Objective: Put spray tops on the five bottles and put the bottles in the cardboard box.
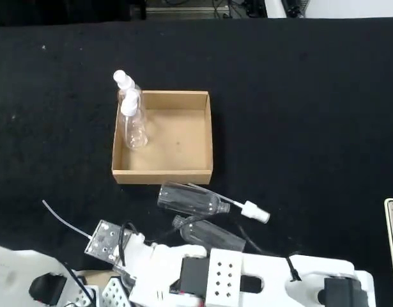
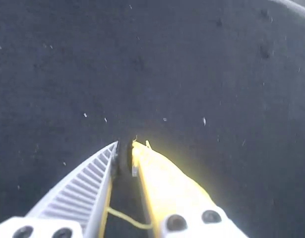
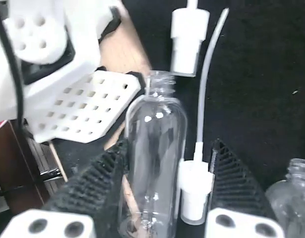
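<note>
Currently two capped bottles (image 1: 133, 125) stand in the box (image 1: 183, 176), two open bottles (image 1: 190, 198) lie beside it, right gripper (image 3: 169, 148) spread around one, left gripper (image 2: 126, 146) closed.

Cardboard box (image 1: 183, 137): the right part of its floor is open, so I can drop in from above there. The left wall is taken by two capped bottles (image 1: 133, 121). The strip between the box front and my arms, lower centre, is crowded: two uncapped bottles (image 1: 190, 199) lying down, spray top (image 1: 255, 212) beside them. Right gripper (image 3: 168, 148) jaws stand wide and the gap is full: one bottle plus a second spray top (image 3: 194, 193). Left gripper (image 2: 126, 148) has bare black cloth (image 2: 192, 74) all round. Thin tube (image 1: 65, 220) lies lower left. Upper frame and right side: open cloth.
</note>
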Motion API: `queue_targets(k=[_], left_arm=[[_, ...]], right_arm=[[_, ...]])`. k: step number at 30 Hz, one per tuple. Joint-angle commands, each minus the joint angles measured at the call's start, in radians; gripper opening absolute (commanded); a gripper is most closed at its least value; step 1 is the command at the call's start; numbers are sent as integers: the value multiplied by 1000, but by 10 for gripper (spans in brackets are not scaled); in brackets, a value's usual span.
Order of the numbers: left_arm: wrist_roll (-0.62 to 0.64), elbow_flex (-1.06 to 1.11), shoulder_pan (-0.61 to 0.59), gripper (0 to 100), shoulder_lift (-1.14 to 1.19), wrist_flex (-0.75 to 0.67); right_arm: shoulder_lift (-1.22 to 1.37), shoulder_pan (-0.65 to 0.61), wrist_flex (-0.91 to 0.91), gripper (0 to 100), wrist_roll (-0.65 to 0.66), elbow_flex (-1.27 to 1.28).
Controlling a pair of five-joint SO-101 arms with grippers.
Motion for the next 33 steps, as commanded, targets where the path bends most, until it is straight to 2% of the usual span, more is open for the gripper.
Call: queue_targets(k=[1, 7, 16, 21, 27, 31, 33], left_arm=[[6, -110, -28, 29, 2, 0], [6, -147, -54, 29, 8, -3], [6, -160, -56, 30, 9, 3], [6, -160, -56, 30, 9, 3], [6, -159, -71, 29, 6, 3], [6, -157, -73, 30, 0, 3], [6, -157, -73, 30, 0, 5]], right_arm=[[-28, -32, 8, 236, -17, -8], [-27, -110, -46, 237, -17, 61], [-27, -110, -236, 237, -17, 239], [-27, -69, -262, 235, -2, 275], [-27, 83, -219, 213, 259, 277], [-35, 144, -137, 74, 431, 211], [-35, 166, -91, 38, 480, 160]])
